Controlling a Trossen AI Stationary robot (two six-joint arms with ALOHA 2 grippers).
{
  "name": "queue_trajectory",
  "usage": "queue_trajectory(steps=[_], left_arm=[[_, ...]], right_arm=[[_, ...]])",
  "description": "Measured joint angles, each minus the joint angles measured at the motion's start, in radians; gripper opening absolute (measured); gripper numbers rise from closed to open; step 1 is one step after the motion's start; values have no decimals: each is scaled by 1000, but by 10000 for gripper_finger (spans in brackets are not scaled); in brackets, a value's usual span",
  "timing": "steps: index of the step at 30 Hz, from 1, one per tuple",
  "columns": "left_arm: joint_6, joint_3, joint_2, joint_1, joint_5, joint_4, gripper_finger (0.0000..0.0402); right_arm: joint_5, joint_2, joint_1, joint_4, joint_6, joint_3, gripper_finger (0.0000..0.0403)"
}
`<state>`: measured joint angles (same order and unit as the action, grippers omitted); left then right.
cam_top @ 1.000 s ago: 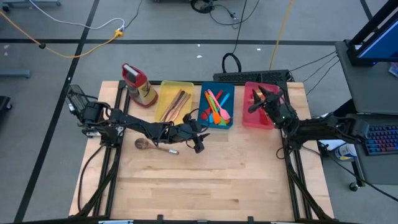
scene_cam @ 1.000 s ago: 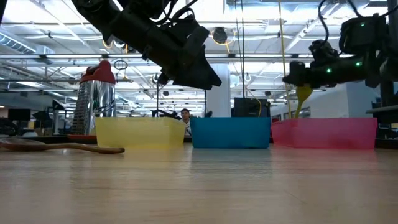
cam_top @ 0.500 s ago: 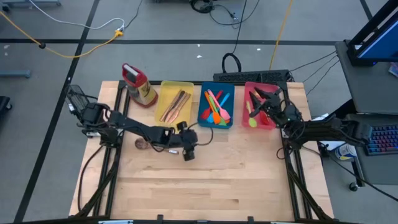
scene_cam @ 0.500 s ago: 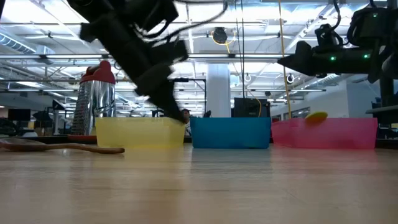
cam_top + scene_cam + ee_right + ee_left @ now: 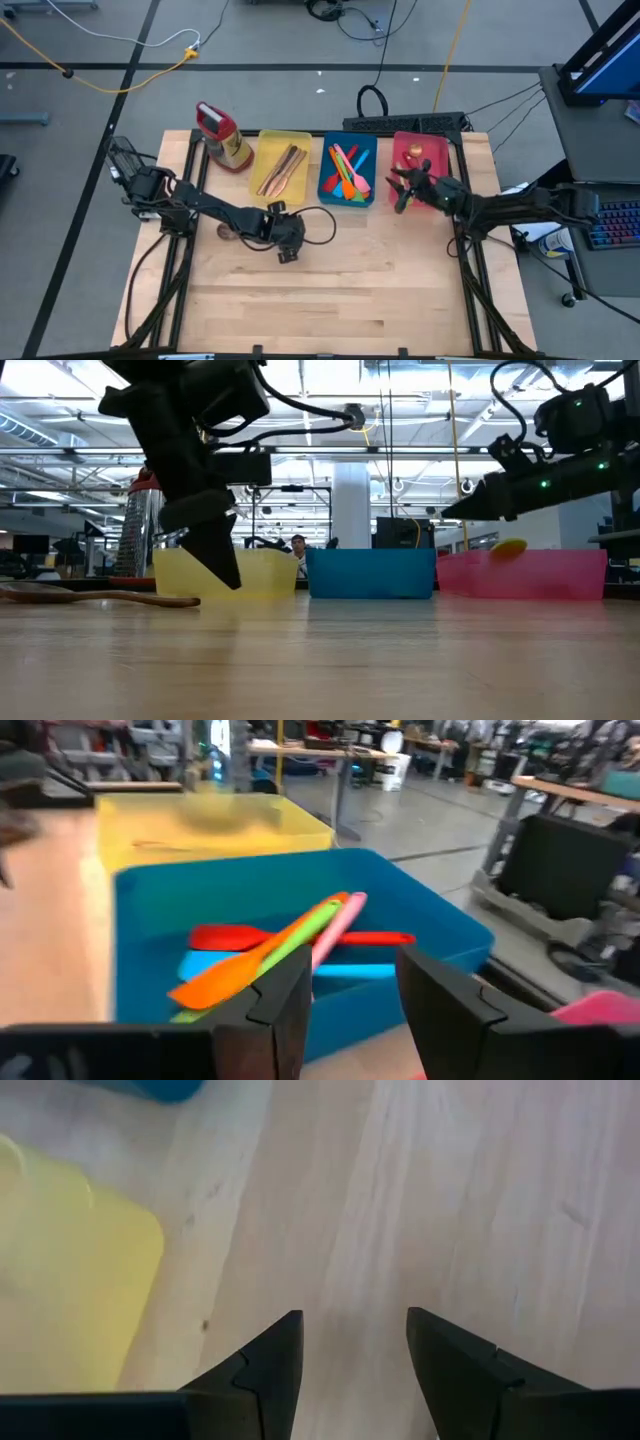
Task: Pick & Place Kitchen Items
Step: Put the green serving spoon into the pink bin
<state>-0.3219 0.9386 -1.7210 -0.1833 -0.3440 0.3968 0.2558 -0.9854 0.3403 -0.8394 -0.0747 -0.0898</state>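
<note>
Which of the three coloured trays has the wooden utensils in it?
The yellow rectangular tray, the one nearest the red-handled grater. It holds brown wooden utensils, while the blue tray beside it holds bright plastic utensils and the pink tray sits at the far end.

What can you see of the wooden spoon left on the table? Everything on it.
The wooden spoon is brown and wood-looking, lying flat on the bare table, outside every tray, in front of the yellow tray. From table height its long thin handle runs along the surface with a slight curve. From above, the left arm covers most of it; only the rounded bowl shows. The left gripper is open over bare wood, not touching it.
</note>
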Motion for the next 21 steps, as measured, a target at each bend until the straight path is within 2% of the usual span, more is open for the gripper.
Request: queue_trajectory(steps=[4,6,9,12,15,18,21], left_arm=[[-3,0,0,8,-14,-42,182],[7,0,0,12,-15,-63,182],[6,0,0,18,-15,-69,182],[1,0,0,20,-15,-69,182],[2,0,0,20,-15,-79,182],[4,0,0,20,-20,-104,182],[12,0,0,20,-21,-127,182]], right_arm=[[0,40,-60,15,8,-7,139],[0,67,-97,83,5,-36,139],[14,104,-159,382,-21,-126,139],[132,115,-220,796,36,-267,139],[221,110,-261,1092,155,-380,139],[218,109,-279,1220,221,-426,139],[153,108,-281,1277,262,-427,139]])
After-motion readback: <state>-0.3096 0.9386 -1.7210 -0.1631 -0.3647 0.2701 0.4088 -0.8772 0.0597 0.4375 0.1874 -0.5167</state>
